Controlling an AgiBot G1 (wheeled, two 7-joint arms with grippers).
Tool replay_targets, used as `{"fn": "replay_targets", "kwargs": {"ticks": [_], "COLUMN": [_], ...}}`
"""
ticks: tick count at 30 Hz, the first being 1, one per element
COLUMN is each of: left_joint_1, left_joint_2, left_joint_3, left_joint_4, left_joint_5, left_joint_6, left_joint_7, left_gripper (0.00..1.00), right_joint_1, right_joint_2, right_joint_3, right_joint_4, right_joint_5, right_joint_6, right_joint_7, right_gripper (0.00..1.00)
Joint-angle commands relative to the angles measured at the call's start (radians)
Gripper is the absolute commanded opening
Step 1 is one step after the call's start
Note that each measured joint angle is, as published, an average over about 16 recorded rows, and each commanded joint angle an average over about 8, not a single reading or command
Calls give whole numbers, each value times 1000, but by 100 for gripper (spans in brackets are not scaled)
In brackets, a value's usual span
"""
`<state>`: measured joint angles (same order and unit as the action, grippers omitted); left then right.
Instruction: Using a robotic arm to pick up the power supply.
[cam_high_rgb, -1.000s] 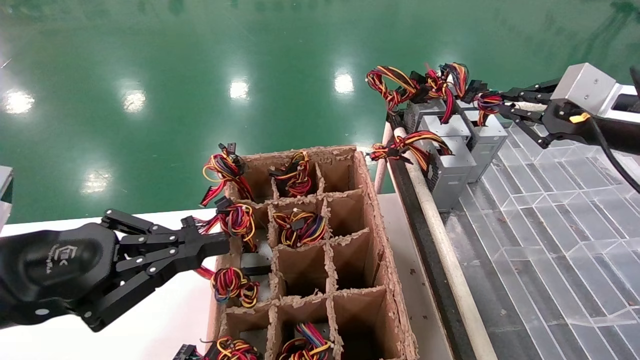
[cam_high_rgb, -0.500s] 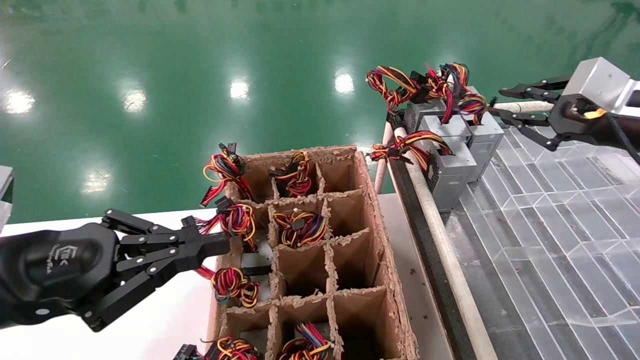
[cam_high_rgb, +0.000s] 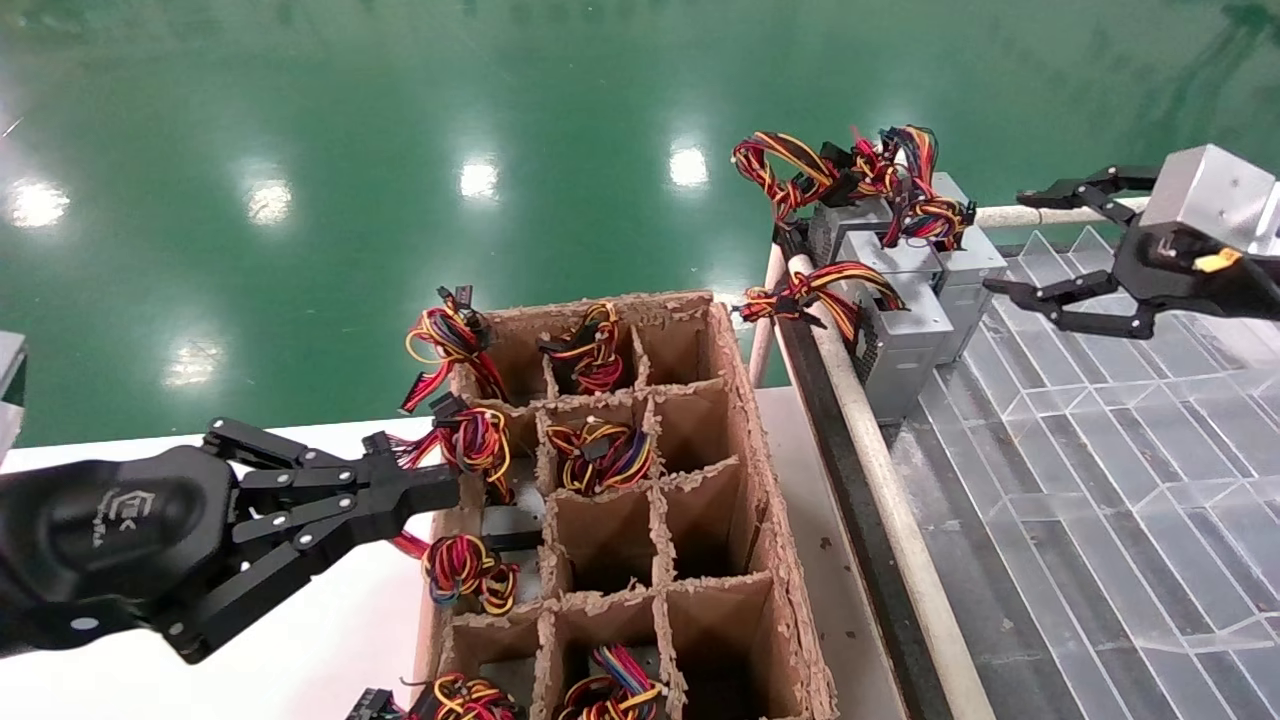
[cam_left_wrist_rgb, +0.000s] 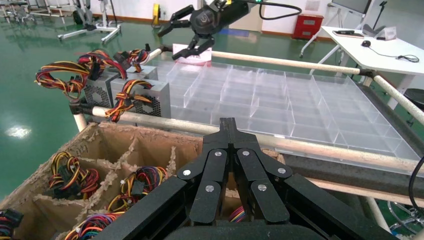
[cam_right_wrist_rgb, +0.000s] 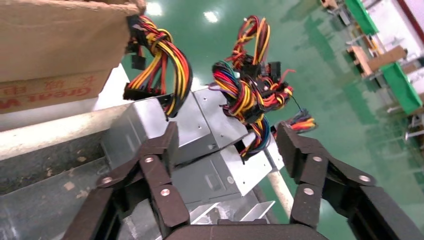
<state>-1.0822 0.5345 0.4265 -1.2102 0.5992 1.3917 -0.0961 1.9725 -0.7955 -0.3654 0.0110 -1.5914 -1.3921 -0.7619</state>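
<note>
Right gripper (cam_high_rgb: 1035, 240): jaws spread wide, holding nothing, just right of the power supply (cam_high_rgb: 965, 270), clear of it.
Power supply: far-left tray (cam_high_rgb: 1100, 460) corner, against other boxes.
Left gripper (cam_high_rgb: 440, 490): jaws closed, at the carton's (cam_high_rgb: 770, 540) left edge.

white table (cam_high_rgb: 330, 640): cardboard divider box (cam_high_rgb: 745, 480) | clear-celled tray (cam_high_rgb: 1100, 450): grey power supplies (cam_high_rgb: 900, 330)

A brown cardboard box (cam_high_rgb: 770, 520) with divider cells holding coloured wire bundles (cam_high_rgb: 600, 455) is placed on a white table (cam_high_rgb: 330, 640), beside a clear plastic tray (cam_high_rgb: 1100, 470), above a green floor (cam_high_rgb: 400, 120).
</note>
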Motion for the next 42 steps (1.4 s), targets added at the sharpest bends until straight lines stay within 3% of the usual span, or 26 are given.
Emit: {"fn": "replay_targets", "kwargs": {"ticks": [1, 6, 13, 21, 42], "left_joint_1": [0, 0, 0, 0, 0], "left_joint_2": [0, 0, 0, 0, 0], "left_joint_3": [0, 0, 0, 0, 0], "left_joint_4": [0, 0, 0, 0, 0], "left_joint_5": [0, 0, 0, 0, 0], "left_joint_6": [0, 0, 0, 0, 0], "left_joint_7": [0, 0, 0, 0, 0], "left_gripper": [0, 0, 3, 100, 100], "right_joint_1": [4, -18, -114, -235, -545], "right_joint_2": [3, 11, 30, 54, 115], "right_joint_3": [-2, 2, 9, 21, 51], "right_joint_4": [1, 37, 173, 342, 778], "right_joint_5": [-5, 20, 108, 224, 522], "right_joint_6": [-21, -47, -51, -59, -80], "right_joint_7": [-11, 11, 113, 242, 573], "right_gripper": [100, 100, 100, 100, 100]}}
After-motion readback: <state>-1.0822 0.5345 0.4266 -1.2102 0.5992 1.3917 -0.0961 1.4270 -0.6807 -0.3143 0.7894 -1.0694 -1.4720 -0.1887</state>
